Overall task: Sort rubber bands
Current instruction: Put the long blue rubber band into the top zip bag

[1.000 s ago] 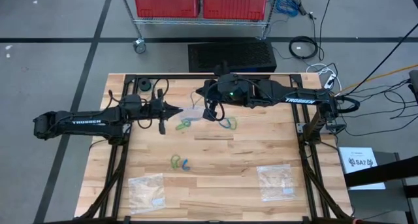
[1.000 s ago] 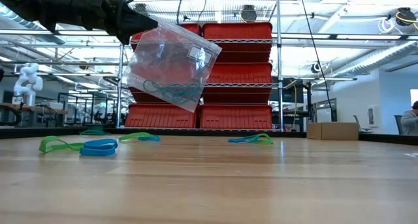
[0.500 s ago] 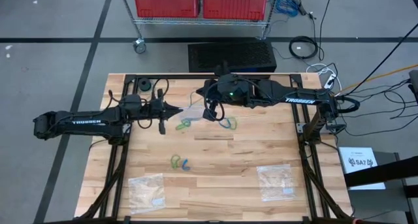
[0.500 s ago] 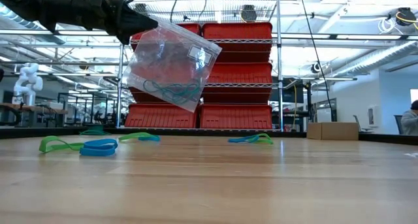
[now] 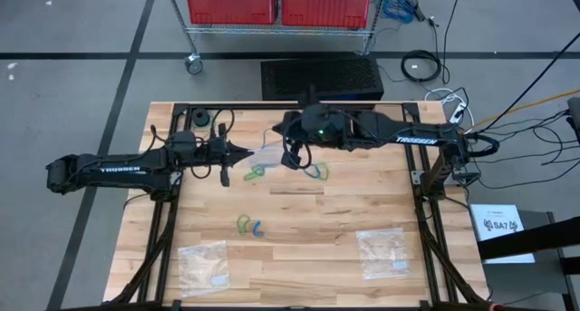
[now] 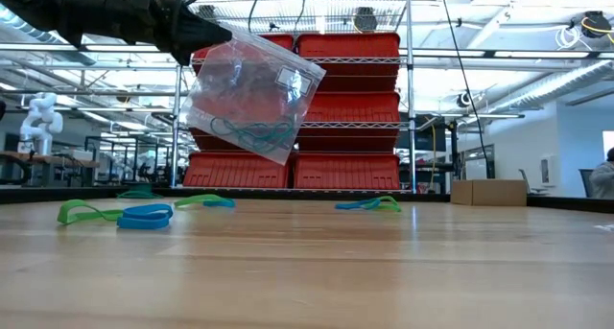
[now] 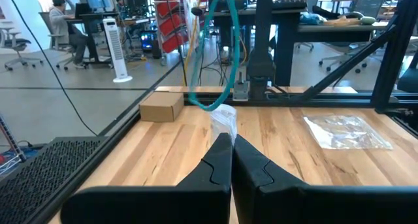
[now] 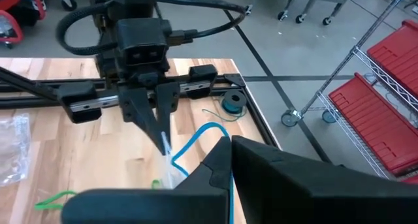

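Note:
My left gripper (image 5: 246, 154) is shut on a clear plastic bag (image 6: 251, 94) and holds it up over the table's middle. The bag has teal rubber bands (image 6: 251, 130) inside. My right gripper (image 8: 230, 143) is close beside the bag, shut on a blue rubber band (image 8: 196, 140). Its loop reaches toward the bag's top by the left fingertips (image 8: 163, 140). In the left wrist view the band (image 7: 210, 67) hangs as a long loop just beyond the bag (image 7: 224, 119). Loose green and blue bands lie flat on the table (image 5: 254, 172), (image 5: 316, 172), (image 5: 249, 226). My left gripper pinches the bag's upper corner (image 6: 209, 43) between its two fingers, coming level from the table's left. The bag is lifted clear and hangs tilted below and beyond the fingertips. My right gripper pinches the blue band (image 8: 230, 175) between its shut fingers. The free loop (image 8: 189, 149) sticks out past the fingertips toward the bag, clear of the table.
Two more clear bags lie flat near the table's near edge (image 5: 204, 261), (image 5: 382, 247). A dark roll (image 5: 198, 118) sits at the far left corner. Red bins on a wire shelf (image 6: 350, 108) stand beyond the far edge.

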Tool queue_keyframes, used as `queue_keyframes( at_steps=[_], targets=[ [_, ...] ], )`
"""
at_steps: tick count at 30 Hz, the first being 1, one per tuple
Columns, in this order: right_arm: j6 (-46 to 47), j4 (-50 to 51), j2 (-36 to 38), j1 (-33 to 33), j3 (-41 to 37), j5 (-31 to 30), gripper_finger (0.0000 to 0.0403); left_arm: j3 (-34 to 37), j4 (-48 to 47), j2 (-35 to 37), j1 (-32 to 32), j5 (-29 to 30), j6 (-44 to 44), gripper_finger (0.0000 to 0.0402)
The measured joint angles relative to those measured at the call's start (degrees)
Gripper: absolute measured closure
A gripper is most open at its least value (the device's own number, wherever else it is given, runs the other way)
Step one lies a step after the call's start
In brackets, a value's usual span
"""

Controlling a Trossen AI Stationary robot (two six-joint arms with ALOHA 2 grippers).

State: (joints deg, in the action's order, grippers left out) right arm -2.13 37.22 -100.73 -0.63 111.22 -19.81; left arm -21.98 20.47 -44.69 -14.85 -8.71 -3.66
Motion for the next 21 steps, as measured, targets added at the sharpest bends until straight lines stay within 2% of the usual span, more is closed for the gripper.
queue_keyframes(
  at_steps=[21],
  targets=[
    [1.55, 0.77, -0.02, 0.78, 0.0, 0.13, 0.0403, -0.02, -0.02, 0.0, 0.0, 0.0, 0.11, 0.0401]
  ],
)
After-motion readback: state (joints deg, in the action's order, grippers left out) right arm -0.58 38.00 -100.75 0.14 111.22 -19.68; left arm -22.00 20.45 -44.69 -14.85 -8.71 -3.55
